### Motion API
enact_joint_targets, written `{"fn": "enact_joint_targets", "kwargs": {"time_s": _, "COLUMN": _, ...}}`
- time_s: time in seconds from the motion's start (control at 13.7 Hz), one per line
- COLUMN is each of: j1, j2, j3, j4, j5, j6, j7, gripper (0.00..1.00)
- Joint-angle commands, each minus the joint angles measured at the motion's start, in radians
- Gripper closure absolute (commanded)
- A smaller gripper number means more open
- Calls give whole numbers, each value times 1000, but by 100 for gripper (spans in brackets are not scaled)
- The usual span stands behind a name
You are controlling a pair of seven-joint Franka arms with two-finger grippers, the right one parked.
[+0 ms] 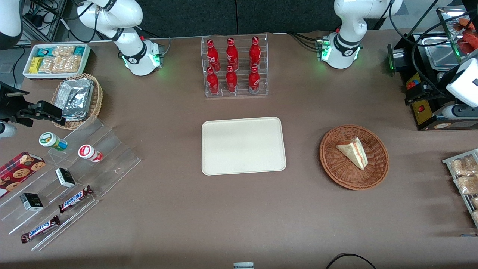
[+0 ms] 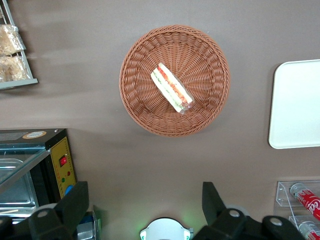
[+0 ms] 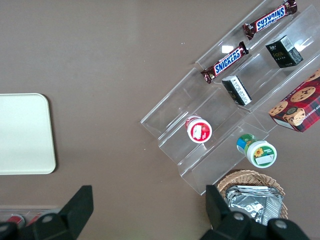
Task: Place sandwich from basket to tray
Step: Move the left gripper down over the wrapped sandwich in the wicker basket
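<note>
The sandwich (image 1: 354,151) is a pale bread wedge with red-orange and green filling, lying in the round reddish-brown wicker basket (image 1: 338,172). Both also show in the left wrist view, the sandwich (image 2: 171,87) inside the basket (image 2: 140,105). The cream-white tray (image 1: 243,145) lies flat at the table's middle, beside the basket, with nothing on it; its edge shows in the left wrist view (image 2: 297,105). My left gripper (image 1: 416,93) hangs high, toward the working arm's end, farther from the front camera than the basket. In the left wrist view the gripper (image 2: 145,205) is open and holds nothing.
A clear rack of red cola bottles (image 1: 234,67) stands farther from the front camera than the tray. A black appliance with a yellow panel (image 1: 422,108) sits beside my gripper. A wire rack of snack packets (image 1: 465,179) lies at the working arm's end. Clear display steps (image 1: 74,179) hold snacks at the parked arm's end.
</note>
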Motion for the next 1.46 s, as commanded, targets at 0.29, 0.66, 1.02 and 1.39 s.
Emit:
{"fn": "enact_joint_targets", "kwargs": {"time_s": 0.29, "j1": -1, "j2": 43, "j3": -2, "j4": -23, "j5": 36, "j6": 51, "j7": 5, "gripper": 0}}
{"fn": "enact_joint_targets", "kwargs": {"time_s": 0.66, "j1": -12, "j2": 22, "j3": -3, "j4": -299, "j5": 36, "j6": 345, "j7": -223, "gripper": 0}}
{"fn": "enact_joint_targets", "kwargs": {"time_s": 1.02, "j1": -44, "j2": 20, "j3": -14, "j4": -517, "j5": 20, "j6": 649, "j7": -631, "gripper": 0}}
{"fn": "enact_joint_targets", "kwargs": {"time_s": 1.39, "j1": -75, "j2": 43, "j3": -17, "j4": -677, "j5": 20, "j6": 898, "j7": -849, "gripper": 0}}
